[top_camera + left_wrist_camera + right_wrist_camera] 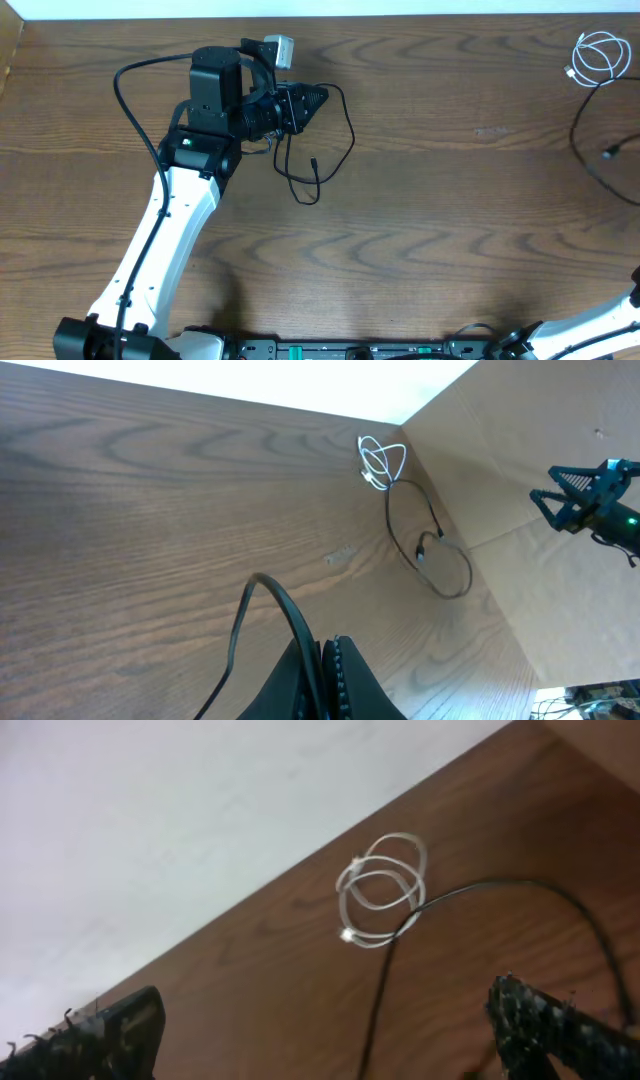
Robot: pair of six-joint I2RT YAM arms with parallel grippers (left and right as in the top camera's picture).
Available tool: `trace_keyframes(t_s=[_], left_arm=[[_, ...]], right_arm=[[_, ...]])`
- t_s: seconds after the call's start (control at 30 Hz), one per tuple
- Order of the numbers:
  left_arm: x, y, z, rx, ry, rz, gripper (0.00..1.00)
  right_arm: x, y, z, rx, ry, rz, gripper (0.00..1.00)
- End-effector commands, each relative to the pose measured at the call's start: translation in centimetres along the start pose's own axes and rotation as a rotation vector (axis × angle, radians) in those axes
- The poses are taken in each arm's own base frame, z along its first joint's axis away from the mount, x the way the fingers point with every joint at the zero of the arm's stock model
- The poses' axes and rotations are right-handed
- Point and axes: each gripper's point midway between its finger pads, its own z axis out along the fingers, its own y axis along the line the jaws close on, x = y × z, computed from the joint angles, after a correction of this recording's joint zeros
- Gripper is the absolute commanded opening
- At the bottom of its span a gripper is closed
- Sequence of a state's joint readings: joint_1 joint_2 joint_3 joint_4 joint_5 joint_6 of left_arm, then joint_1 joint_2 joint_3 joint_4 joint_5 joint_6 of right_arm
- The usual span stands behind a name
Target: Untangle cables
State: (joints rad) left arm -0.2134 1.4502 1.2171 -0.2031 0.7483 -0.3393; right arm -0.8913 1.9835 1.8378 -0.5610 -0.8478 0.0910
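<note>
The right tool (325,1025) stands with fingers apart; the white cable (383,890) lies coiled ahead, in line with the gap, at the far right corner of the counter (420,250), touching a black cable (379,990) that trails toward the tool. The left tool (318,98), well apart, is clamped on another black cord (345,140).

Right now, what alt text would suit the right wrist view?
A white cable lies coiled in small loops on a wooden table near its edge, and a black cable curves away from the coil. The right gripper, open and empty, frames the bottom corners.
</note>
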Motion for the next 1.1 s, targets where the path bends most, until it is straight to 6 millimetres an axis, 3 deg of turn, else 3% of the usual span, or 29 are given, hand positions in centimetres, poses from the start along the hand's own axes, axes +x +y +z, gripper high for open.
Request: trace_keyframes(t_s=[0.0, 0.1, 0.3, 0.43, 0.6, 0.73, 1.07], left_arm=[[0.1, 0.1, 0.1, -0.004, 0.001, 0.014, 0.07], [-0.1, -0.2, 0.1, 0.009, -0.006, 0.023, 0.08], [-2.3, -2.2, -0.2, 0.101, -0.081, 0.02, 0.08], [-2.9, -2.6, -0.3, 0.124, -0.091, -0.168, 0.07], [-2.1, -4.0, -0.4, 0.202, -0.023, -0.31, 0.07], [-1.0, -5.8, -0.8, 0.298, 0.069, -0.365, 0.08], [0.5, -8.0, -1.8, 0.419, 0.178, -0.352, 0.08]], right_arm=[[-0.3, 4.8, -1.0, -0.126, 0.013, -0.016, 0.99], [1.5, 7.5, -0.4, -0.205, 0.082, -0.009, 0.99], [7.9, 17.5, 1.4, -0.537, 0.278, -0.117, 0.99], [12.9, 23.4, 2.8, -0.659, 0.402, -0.241, 0.99], [19.0, 30.8, 3.8, -0.799, 0.526, -0.394, 0.98], [25.1, 37.1, 3.5, -0.932, 0.616, -0.568, 0.88], [34.8, 45.9, -0.3, -1.181, 0.727, -0.798, 0.69]])
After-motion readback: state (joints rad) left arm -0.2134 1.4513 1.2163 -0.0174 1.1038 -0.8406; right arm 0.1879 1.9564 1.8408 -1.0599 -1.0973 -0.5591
